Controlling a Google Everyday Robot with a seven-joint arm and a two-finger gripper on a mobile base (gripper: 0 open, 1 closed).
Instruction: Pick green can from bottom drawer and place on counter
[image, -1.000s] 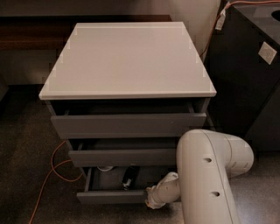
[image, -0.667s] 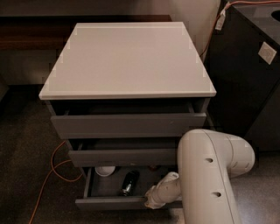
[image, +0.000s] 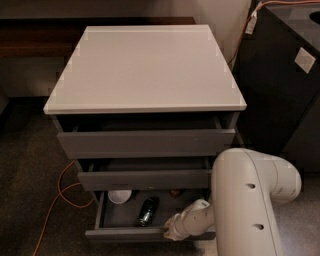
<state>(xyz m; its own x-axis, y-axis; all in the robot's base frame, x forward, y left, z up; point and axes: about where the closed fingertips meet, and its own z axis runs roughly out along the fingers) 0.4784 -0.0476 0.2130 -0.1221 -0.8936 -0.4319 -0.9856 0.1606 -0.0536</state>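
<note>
Look for the pale robot gripper (image: 172, 231) at the top edge of the flat front of the lowest, narrow dark grey drawer (image: 125, 235), at the end of the thick white arm (image: 245, 210); cannot tell whether clenched on that edge or released. Judge the drawer open far enough, since the small dark green metal drink can (image: 146, 211) shows whole, lying on its side just left of the gripper and a little behind it, its long axis running roughly front to back. Let go of the drawer front if gripped, lift clear of the rim, then shift left and slightly back to hang over the middle of the can. Turn the wrist so as to close across the round body, not along its length, and squeeze gently, as a can on its side probably rolls at a nudge. Stay clear of the round white bowl (image: 120, 196), further left and back, and the small brownish object (image: 175, 192), straight behind. Mind the middle grey drawer (image: 145, 179) jutting out overhead: draw the can forward first, then raise it to the broad light grey-white counter slab (image: 145, 70), well above.
</note>
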